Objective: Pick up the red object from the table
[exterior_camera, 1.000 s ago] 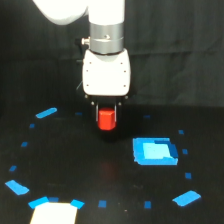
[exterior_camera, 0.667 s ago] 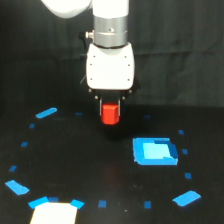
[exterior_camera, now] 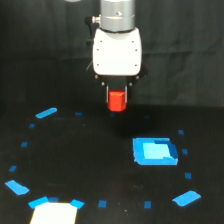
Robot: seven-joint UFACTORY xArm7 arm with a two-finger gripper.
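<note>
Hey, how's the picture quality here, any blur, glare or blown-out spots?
Exterior view: soft overall, edges of the gripper and the red object slightly blurred; the white patch at the bottom edge is blown out, no detail; the black table swallows shadows, so none can be read; the blue square patch looks oversaturated.

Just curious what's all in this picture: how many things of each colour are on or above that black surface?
Red: 1, the red object, in the tool
Large blue: 1, the square patch
White: 1, a patch at the bottom edge
Total: 3, not counting the many small blue tape marks.
</note>
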